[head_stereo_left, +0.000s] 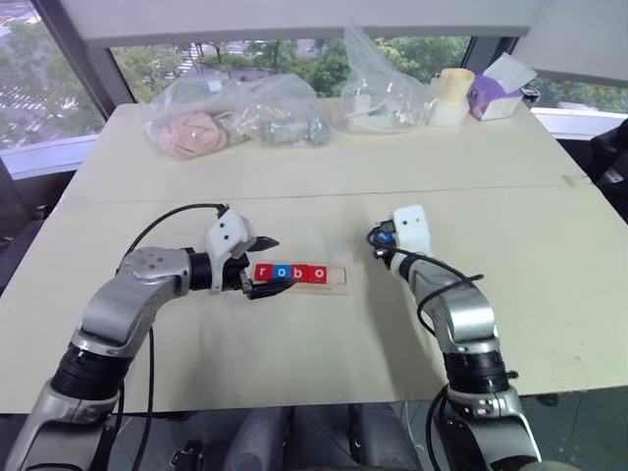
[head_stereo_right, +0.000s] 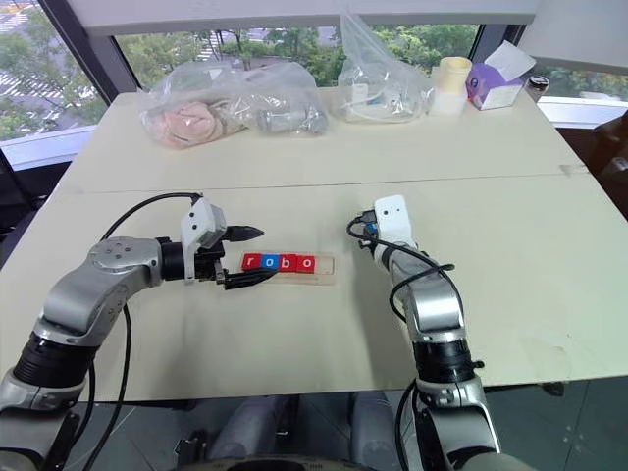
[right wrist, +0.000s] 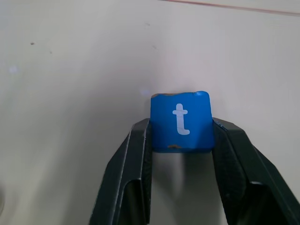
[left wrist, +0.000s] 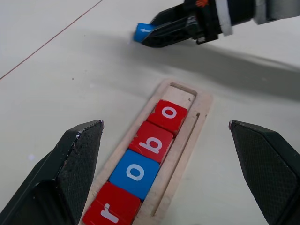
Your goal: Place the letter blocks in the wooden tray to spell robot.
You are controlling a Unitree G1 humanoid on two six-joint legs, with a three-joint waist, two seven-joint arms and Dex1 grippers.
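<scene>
Left gripper (head_stereo_left: 263,266): fingers spread wide and empty, at centre-left of the head view, straddling the near-left end of the tray; judged to be steadying or guarding it.
Wooden tray (left wrist: 188,138): lay flat at frame centre of the head view, long axis running left-right; far end slot bare.
Letter blocks in tray: r (left wrist: 111,213), o (left wrist: 136,172), b (left wrist: 152,142), o (left wrist: 168,114), edge to edge from the left end, reading "robo"; one space left at the right end.
Blue t block (right wrist: 181,121): right of centre in the head view, apart from the tray, resting on or just above the table (head_stereo_left: 294,177); letter upright toward the wrist camera.
Right gripper (right wrist: 181,140): fingers closed on the t block's two side edges, face left visible; judged a pick for the last slot.
</scene>
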